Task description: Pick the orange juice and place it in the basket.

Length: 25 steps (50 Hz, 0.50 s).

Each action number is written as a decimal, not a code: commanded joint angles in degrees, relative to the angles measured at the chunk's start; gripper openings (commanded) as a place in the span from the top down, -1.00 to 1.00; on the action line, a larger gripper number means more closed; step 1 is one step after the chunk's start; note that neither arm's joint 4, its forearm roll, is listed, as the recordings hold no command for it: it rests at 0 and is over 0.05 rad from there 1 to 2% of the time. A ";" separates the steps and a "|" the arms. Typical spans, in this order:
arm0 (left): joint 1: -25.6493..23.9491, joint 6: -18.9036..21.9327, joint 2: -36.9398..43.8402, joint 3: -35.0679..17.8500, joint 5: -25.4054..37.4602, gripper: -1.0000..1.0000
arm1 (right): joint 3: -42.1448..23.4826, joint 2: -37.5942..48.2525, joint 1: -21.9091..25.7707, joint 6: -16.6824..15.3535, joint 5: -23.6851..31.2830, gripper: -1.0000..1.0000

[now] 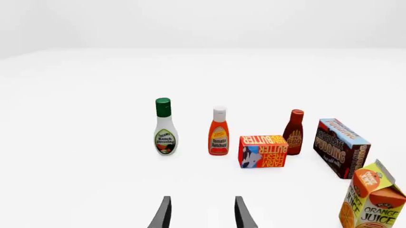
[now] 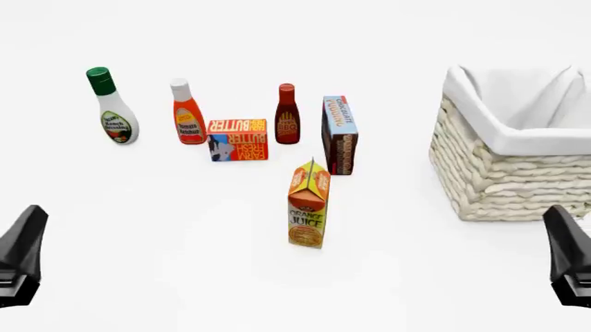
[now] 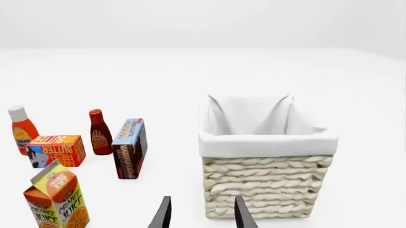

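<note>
Orange juice [image 2: 308, 205] stands upright near the middle of the table in the front view, in front of the pudding box [image 2: 339, 134] and well left of the basket [image 2: 503, 176]. Both of my grippers sit low at the near edge, left gripper [image 2: 23, 256] and right gripper [image 2: 571, 254], each well clear of everything.

From the left wrist view, the left gripper's fingers are spread apart with nothing between them, pointing toward the ketchup [image 1: 219, 131] and butter box [image 1: 263, 151] rather than the carton (it sits off to one side, cut by the frame edge).

From the right wrist view, the right gripper's fingers are likewise released and empty, aimed at the basket's woven wall.

My worry is tipping: the carton is tall and narrow, so an off-centre approach could knock it over, or shove it back into the pudding box.
</note>
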 commanded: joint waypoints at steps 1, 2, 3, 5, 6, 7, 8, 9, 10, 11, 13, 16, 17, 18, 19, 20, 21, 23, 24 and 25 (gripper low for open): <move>0.01 0.00 0.28 -0.14 -0.09 -1.00 | -0.14 0.37 -0.09 -0.04 -0.13 -1.00; 0.01 0.00 0.29 -0.14 -0.11 -1.00 | -0.13 0.44 -0.07 -0.02 -0.22 -1.00; 0.00 0.00 0.31 -0.14 -0.13 -1.00 | -0.13 0.44 -0.09 0.10 -0.27 -1.00; 0.01 0.00 0.33 -0.13 -0.15 -1.00 | -0.13 0.28 -0.03 0.33 -0.26 -1.00; 0.01 0.00 0.35 -0.13 -0.17 -1.00 | -0.13 0.27 0.00 0.41 -0.30 -1.00; 0.01 0.00 0.36 -0.14 -0.18 -1.00 | -0.13 0.25 -0.01 0.42 -0.31 -1.00; 0.01 0.00 0.38 -0.13 -0.19 -1.00 | -0.14 0.24 -0.03 0.43 -0.32 -1.00; 0.01 0.00 0.39 -0.14 -0.21 -1.00 | -0.14 0.18 0.05 0.44 -0.33 -1.00; 0.01 -0.01 0.41 -0.14 -0.22 -1.00 | -0.14 0.13 0.01 0.56 -0.34 -1.00; -0.05 -0.08 0.48 -0.14 -0.24 -1.00 | -0.15 0.09 -0.01 0.59 -0.34 -1.00; -0.24 -0.04 0.46 -0.15 -0.24 -1.00 | -0.17 0.01 -0.09 0.67 -0.38 -1.00; -0.27 0.01 0.47 -0.16 -0.27 -1.00 | -0.18 -0.01 -0.11 0.62 -0.41 -1.00; -0.23 0.01 0.56 -0.16 -0.36 -1.00 | -0.19 0.00 -0.06 0.52 -0.38 -1.00; -0.15 0.02 0.58 -0.17 -0.36 -1.00 | -0.18 -0.01 -0.06 0.58 -0.40 -1.00; -0.16 0.07 0.48 -0.17 -0.31 -1.00 | -0.18 -0.02 -0.06 0.64 -0.41 -1.00; -0.15 0.05 0.47 -0.18 -0.28 -1.00 | -0.18 -0.01 -0.09 0.62 -0.37 -1.00; -0.16 0.04 0.43 -0.17 -0.24 -1.00 | -0.21 -0.06 -0.12 0.35 -0.35 -1.00; -0.16 0.04 0.42 -0.18 -0.22 -1.00 | -0.23 -0.07 -0.11 0.32 -0.36 -1.00; -0.16 0.04 0.39 -0.18 -0.20 -1.00 | -0.28 -0.08 -0.09 0.31 -0.26 -1.00; -0.16 0.04 0.39 -0.18 -0.20 -1.00 | -0.35 -0.10 0.13 0.31 -0.23 -1.00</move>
